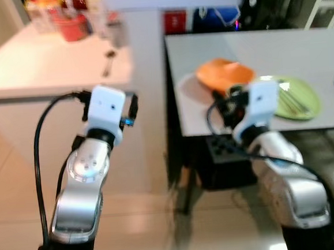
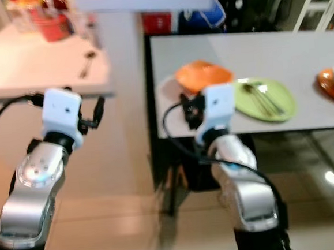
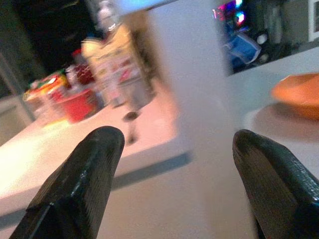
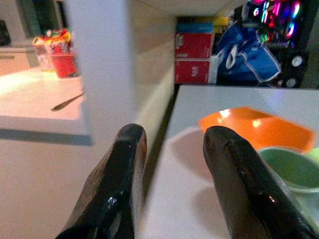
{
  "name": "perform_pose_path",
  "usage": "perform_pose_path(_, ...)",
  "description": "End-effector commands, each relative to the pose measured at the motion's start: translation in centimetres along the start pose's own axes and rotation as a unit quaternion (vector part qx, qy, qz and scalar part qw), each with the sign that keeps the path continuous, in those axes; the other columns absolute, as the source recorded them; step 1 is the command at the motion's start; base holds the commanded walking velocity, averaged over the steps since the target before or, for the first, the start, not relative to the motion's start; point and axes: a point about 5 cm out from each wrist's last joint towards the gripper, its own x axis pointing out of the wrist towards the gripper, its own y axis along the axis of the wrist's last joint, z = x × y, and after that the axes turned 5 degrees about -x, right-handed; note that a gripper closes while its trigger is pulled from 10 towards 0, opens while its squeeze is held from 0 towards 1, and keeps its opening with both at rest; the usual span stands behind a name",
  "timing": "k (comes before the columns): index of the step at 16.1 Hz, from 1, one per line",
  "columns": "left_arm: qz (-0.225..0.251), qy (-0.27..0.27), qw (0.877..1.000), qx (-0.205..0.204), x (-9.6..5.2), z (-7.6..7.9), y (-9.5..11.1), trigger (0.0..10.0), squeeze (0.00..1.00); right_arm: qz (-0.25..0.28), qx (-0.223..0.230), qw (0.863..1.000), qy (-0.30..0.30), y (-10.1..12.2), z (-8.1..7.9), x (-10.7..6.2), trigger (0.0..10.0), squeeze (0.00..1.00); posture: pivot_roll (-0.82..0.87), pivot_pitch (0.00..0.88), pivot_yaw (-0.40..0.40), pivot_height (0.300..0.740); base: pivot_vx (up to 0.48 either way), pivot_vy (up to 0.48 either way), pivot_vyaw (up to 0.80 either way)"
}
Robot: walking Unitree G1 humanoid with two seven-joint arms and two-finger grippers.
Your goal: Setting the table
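Both claws are raised and empty. The left claw hangs before the pale counter tabletop, its fingers spread wide with nothing between them. The right claw sits at the near left corner of the grey dining tabletop, fingers parted by a narrower gap, gripping nothing. On that tabletop stand an orange bowl, just beyond the right claw, and beside it a green plate carrying cutlery. A lone spoon lies on the counter ahead of the left claw, its long axis running away from the robot. Judged from this layout, the left arm is nearer the spoon, the right arm nearer the dishes
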Motion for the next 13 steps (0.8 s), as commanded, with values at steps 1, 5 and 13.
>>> perform_pose_path(1,-0.007,0.018,1.000,0.008,0.0,-1.0,-0.3,10.0,0.00,0.004,-0.003,1.000,0.015,0.2,-0.9,0.2,10.0,0.00,0.05,0.000,-0.021,0.740,0.000,0.480,0.00)
perform_pose_path(5,-0.008,0.021,1.000,0.001,0.1,-0.8,-0.4,10.0,0.00,-0.012,-0.007,1.000,-0.014,-0.6,0.1,0.2,10.0,0.00,0.05,0.000,-0.013,0.740,0.000,0.480,0.00)
perform_pose_path(13,0.009,0.046,0.999,-0.013,0.4,-1.2,0.2,10.0,0.00,-0.023,-0.017,0.999,-0.038,-0.8,1.1,0.1,10.0,0.00,0.04,0.000,-0.008,0.740,0.000,0.180,0.00)
